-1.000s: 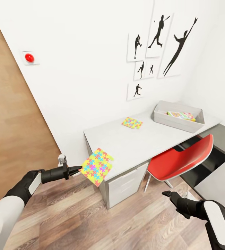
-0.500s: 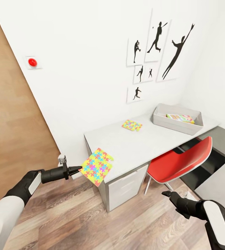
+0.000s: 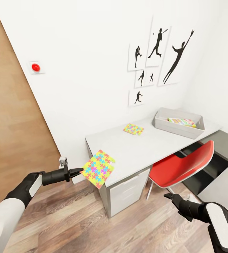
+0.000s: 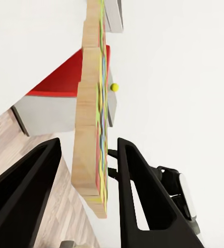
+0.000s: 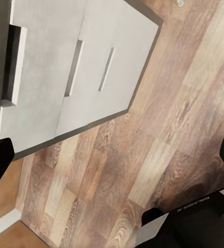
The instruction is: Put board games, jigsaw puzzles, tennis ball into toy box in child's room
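My left gripper (image 3: 79, 171) is shut on one corner of a jigsaw puzzle (image 3: 98, 168), holding it in the air at the near left corner of the table (image 3: 142, 147). In the left wrist view this puzzle (image 4: 93, 129) stands edge-on between the fingers (image 4: 137, 181), and the tennis ball (image 4: 114, 87) shows small beyond it. A second puzzle (image 3: 133, 129) lies flat on the tabletop by the wall. The grey toy box (image 3: 173, 127) sits at the far right of the table with a printed board game (image 3: 182, 121) inside. My right gripper (image 3: 170, 196) hangs open low over the floor. The bed is out of view.
A red chair (image 3: 182, 163) is tucked under the table's right part, near my right arm. The drawer unit (image 3: 128, 191) stands under the near corner and faces the right wrist camera (image 5: 65, 67). A wooden door (image 3: 12, 133) is at left; the dark desk section (image 3: 226, 144) at right.
The whole picture has shifted slightly, so the camera has moved. Both arms keep the same pose, and the left gripper still holds the puzzle.
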Available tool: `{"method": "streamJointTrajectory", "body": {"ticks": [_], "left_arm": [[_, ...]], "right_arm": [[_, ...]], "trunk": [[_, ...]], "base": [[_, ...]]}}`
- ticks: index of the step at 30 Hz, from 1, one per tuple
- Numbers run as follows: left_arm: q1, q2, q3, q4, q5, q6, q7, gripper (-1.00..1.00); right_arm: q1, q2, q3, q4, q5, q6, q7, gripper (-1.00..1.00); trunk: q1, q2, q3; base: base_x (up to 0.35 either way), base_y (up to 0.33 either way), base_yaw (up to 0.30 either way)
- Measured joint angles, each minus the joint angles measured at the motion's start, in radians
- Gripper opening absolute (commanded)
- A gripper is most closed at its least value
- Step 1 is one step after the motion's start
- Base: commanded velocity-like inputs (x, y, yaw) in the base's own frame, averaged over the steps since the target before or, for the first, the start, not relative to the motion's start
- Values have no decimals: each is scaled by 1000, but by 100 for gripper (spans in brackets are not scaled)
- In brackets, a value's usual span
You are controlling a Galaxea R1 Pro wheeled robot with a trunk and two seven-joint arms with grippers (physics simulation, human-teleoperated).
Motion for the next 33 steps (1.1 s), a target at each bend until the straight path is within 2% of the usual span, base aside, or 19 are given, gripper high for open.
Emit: {"method": "streamJointTrajectory", "body": {"ticks": [33], "left_arm": [[0, 0, -1, 0, 1, 0, 0, -100]], "right_arm": [[0, 0, -1, 0, 1, -1, 0, 100]], "trunk": [[0, 0, 55]], "base": [[0, 0, 0]]}}
